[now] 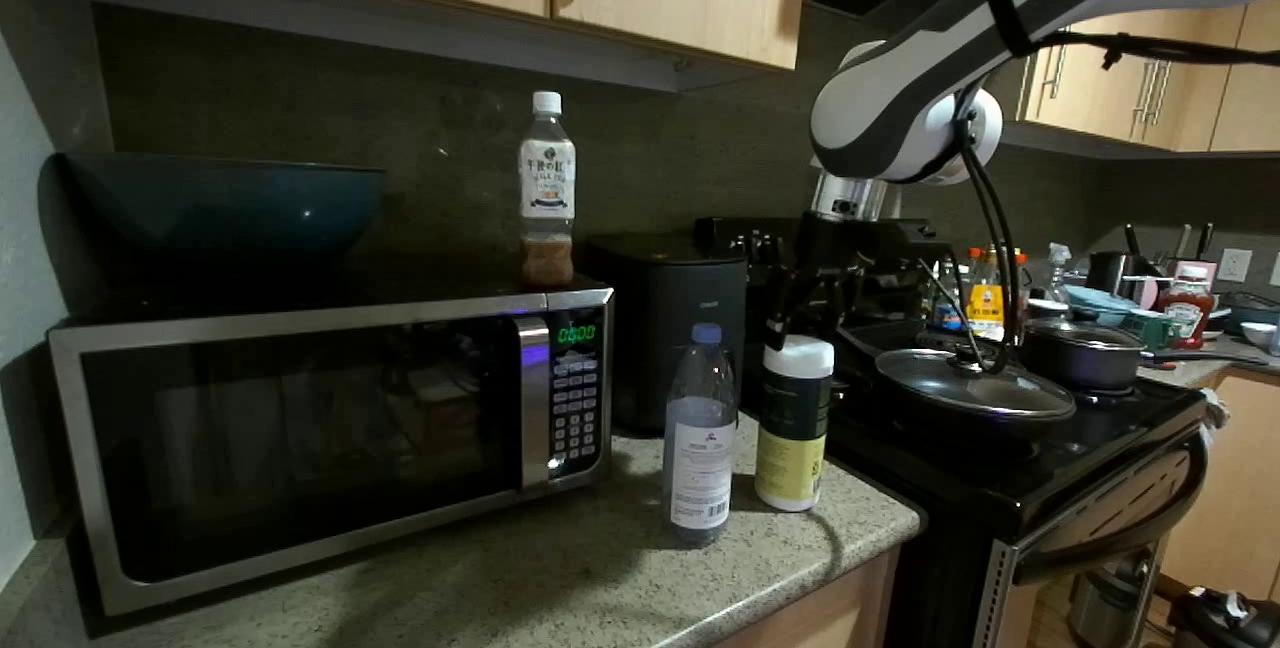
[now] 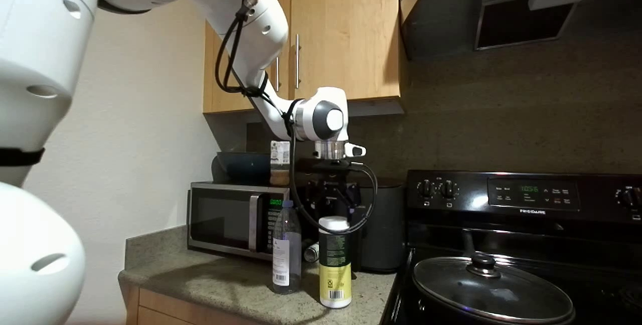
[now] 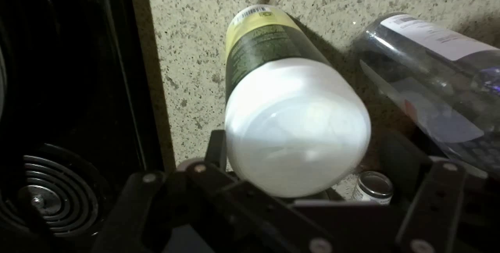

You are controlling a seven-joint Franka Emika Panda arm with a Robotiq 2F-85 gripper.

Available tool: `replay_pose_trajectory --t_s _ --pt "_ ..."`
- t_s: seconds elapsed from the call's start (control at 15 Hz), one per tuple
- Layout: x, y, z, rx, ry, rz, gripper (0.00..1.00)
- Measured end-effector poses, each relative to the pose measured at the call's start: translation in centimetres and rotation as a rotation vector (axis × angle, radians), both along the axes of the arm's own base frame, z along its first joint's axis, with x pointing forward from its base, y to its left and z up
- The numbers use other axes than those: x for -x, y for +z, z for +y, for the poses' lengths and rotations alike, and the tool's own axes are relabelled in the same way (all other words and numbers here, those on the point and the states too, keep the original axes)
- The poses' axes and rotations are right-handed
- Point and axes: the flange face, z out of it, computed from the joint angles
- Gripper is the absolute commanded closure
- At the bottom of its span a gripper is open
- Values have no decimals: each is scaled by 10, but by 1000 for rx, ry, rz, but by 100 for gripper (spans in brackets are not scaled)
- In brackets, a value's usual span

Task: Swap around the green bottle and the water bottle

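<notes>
The green bottle [image 1: 792, 418] stands upright on the counter near the stove. It has a broad white cap and a dark green and yellow label, and shows in both exterior views [image 2: 335, 260]. The water bottle [image 1: 700, 473], slim and clear with a white label and bluish cap, stands upright beside it, toward the microwave [image 2: 287, 257]. My gripper [image 2: 333, 209] points down at the green bottle's cap. In the wrist view, the fingers [image 3: 308, 149] are apart on either side of the white cap, with a gap on the right. The water bottle [image 3: 437, 50] is right of them.
A microwave [image 1: 330, 428] carries a milk-tea bottle [image 1: 547, 178] and a blue bowl [image 1: 220, 208]. A dark appliance [image 1: 680, 318] stands behind the bottles. A small can [image 3: 373, 188] lies behind them. The stove with a lidded pan [image 2: 491, 290] borders the counter's edge.
</notes>
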Motion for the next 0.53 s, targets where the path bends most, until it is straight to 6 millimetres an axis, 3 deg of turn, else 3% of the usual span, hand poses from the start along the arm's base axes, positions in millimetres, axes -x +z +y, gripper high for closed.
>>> replay_pose_trajectory --t_s 0.53 --pt "0 -17 -7 11 -2 60 0"
